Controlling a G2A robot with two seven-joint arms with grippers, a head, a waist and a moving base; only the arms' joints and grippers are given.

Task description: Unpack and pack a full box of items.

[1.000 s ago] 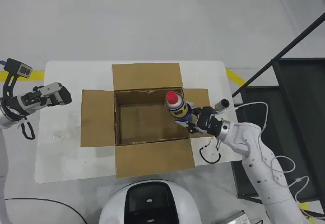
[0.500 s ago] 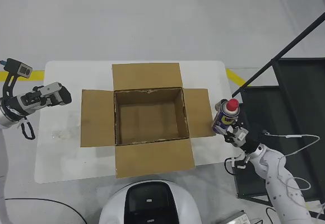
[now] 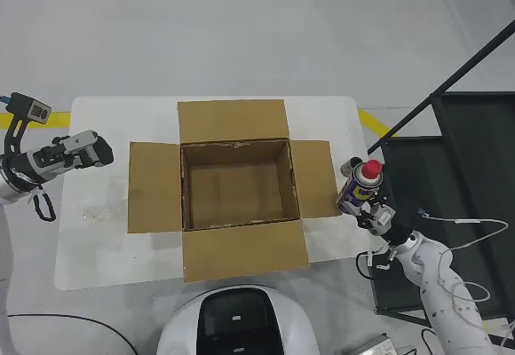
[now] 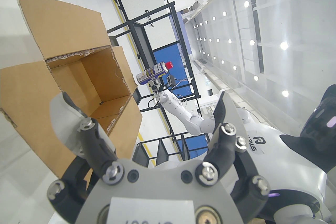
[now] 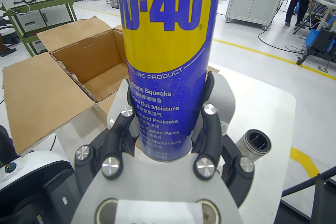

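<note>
Grip check: right pincer [image 5: 169,93] is clamped on the lower body of the spray can [image 5: 168,38], fingers snug on both sides. The right wrist view shows that best.

Top view gives placement. The can is outside the box [image 3: 236,153], just past its right flap [image 3: 314,177], at the right edge of the tabletop [image 3: 106,240], red cap up.

Right wrist view also shows a short metal cylinder [image 5: 256,141] on the tabletop near the can. In the top view it's mostly in view beside the can.

Left wrist view: left pincer [image 4: 141,109] is spread wide, holding nothing. Top view puts it over the tabletop's left edge, apart from the box.

Box sits mid-tabletop with all four flaps folded outward. Inside, the top view shows bare cardboard bottom. Left wrist view picks up a tiny dark speck [image 4: 101,102] in a bottom corner, can't tell what.
</note>
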